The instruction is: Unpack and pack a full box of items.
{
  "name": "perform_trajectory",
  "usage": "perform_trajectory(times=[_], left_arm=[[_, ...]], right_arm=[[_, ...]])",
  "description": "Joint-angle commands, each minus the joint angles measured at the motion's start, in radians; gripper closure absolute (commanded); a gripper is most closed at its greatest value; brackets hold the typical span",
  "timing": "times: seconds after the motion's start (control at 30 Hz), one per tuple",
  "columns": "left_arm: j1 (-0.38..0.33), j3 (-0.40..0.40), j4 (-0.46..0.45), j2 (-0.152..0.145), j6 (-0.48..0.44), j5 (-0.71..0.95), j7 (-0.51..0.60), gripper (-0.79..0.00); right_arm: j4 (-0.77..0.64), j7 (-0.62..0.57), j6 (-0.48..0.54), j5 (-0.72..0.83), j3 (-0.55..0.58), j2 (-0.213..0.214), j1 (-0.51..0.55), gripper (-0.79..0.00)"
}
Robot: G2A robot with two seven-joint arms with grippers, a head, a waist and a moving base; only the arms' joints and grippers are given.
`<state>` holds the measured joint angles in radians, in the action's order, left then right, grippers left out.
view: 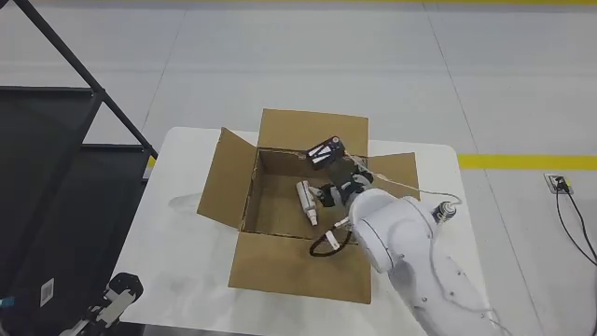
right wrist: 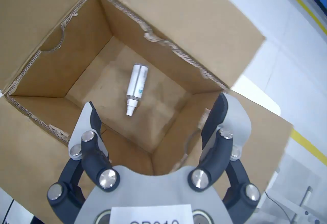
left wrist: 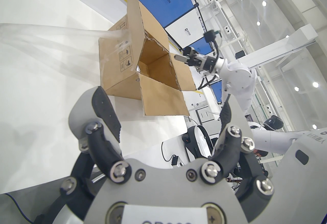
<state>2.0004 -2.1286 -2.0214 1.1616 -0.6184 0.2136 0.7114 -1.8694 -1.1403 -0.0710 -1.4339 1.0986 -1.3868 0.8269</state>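
While right pincer (right wrist: 155, 102) gapes above, bottle (right wrist: 136, 86) lies in box (right wrist: 84, 56)

top: overhead, far | right wrist: close, down into box (right wrist: 84, 61) | left wrist: low, sideways, same box

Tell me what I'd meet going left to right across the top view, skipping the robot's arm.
Black rack → box's left flap → white bottle → box's right flap → floor socket.
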Motion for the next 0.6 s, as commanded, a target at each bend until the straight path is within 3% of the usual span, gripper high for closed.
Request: perform_trajectory(times=[0.0, 0.13, 0.27, 0.37, 0.57], left_arm=[[0.000, 0.000, 0.000, 0.000, 0.000, 0.000, 0.000, -0.785], [0.000, 0.000, 0.000, 0.000, 0.000, 0.000, 0.000, -0.785], [0.000, 0.000, 0.000, 0.000, 0.000, 0.000, 0.000, -0.785], [0.000, 0.000, 0.000, 0.000, 0.000, 0.000, 0.000, -0.785], [0.000, 0.000, 0.000, 0.000, 0.000, 0.000, 0.000, -0.785]], right_arm=[[-0.092, 0.019, 0.007, 0.016, 0.135, 0.014, 0.073, -0.785], [-0.172, 0.069, 0.013, 0.080, 0.385, 0.036, 0.171, -0.785], [-0.121, 0.076, 0.019, 0.129, 0.553, 0.050, 0.198, -0.785], [-0.009, 0.060, 0.023, 0.142, 0.617, 0.058, 0.177, -0.785], [0.243, 0.014, 0.096, 0.170, 0.643, 0.073, 0.116, -0.785]])
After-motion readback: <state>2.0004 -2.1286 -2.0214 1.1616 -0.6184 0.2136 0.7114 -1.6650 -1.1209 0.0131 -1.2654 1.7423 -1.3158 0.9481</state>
